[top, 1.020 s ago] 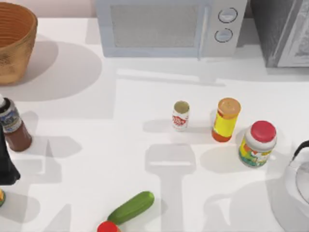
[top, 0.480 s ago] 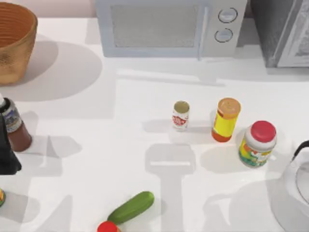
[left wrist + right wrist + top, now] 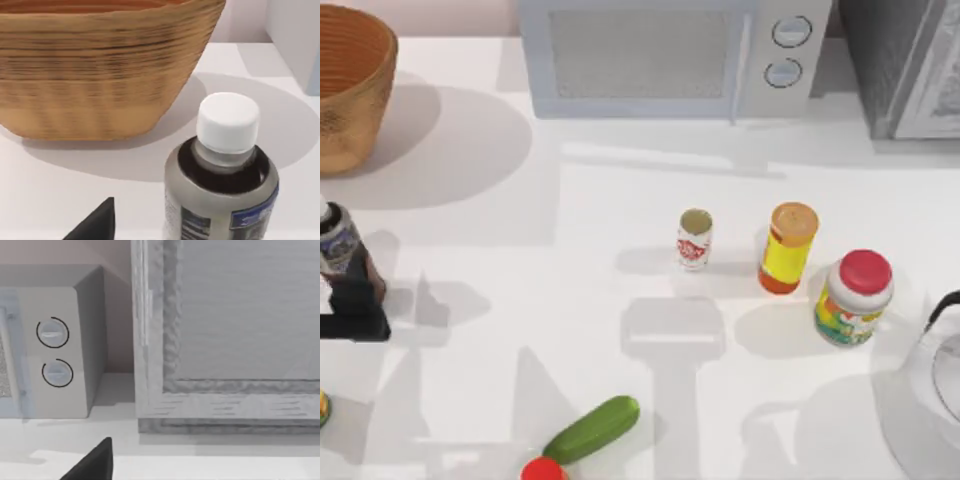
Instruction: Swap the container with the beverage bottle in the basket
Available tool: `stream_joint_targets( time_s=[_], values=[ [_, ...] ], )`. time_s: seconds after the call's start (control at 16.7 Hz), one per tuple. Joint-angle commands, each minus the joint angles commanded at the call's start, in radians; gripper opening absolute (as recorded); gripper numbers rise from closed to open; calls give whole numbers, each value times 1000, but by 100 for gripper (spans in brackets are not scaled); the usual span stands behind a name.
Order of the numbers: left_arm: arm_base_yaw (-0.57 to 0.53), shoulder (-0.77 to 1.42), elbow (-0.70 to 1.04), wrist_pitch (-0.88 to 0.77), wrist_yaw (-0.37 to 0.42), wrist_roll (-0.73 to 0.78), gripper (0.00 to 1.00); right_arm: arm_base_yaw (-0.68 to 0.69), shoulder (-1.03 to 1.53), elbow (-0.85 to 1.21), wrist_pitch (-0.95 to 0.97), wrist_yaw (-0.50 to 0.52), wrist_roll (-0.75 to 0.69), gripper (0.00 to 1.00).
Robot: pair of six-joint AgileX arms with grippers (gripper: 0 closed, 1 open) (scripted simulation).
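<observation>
My left pincer [image 3: 345,300] hangs low at the left edge of the white desk [image 3: 570,300], just beside the dark brown beverage bottle with the small white cap and blue-grey label [image 3: 338,245]; whether it is released or clenched I cannot tell; in the left wrist view the bottle [image 3: 220,175] stands upright and close, with one dark fingertip [image 3: 95,222] off to its side and not touching it; the large round orange-brown wicker basket [image 3: 350,85] sits at the far left corner, beyond the bottle (the bottle stands on the desk, outside it); the small white container with a red label and olive-tan top [image 3: 694,238] stands upright near the middle of the desk, well apart from the basket, with a yellow tube with an orange cap [image 3: 788,247] to its right; my right arm is parked, its wrist view facing a grey microwave [image 3: 50,350].
</observation>
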Motion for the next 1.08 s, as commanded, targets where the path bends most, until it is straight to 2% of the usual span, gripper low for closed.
stream_joint_targets(
  time_s=[0.24, 0.42, 0.84, 1.08],
  values=[
    [12, 292, 11, 214, 17, 9, 100, 0, 0, 0, 0, 0, 0, 100],
    [20, 416, 12, 316, 23, 15, 100, 0, 0, 0, 0, 0, 0, 100],
    [18, 449, 10, 345, 23, 17, 100, 0, 0, 0, 0, 0, 0, 100],
    [-9, 535, 74, 376, -4, 8, 100, 0, 0, 0, 0, 0, 0, 100]
  ],
)
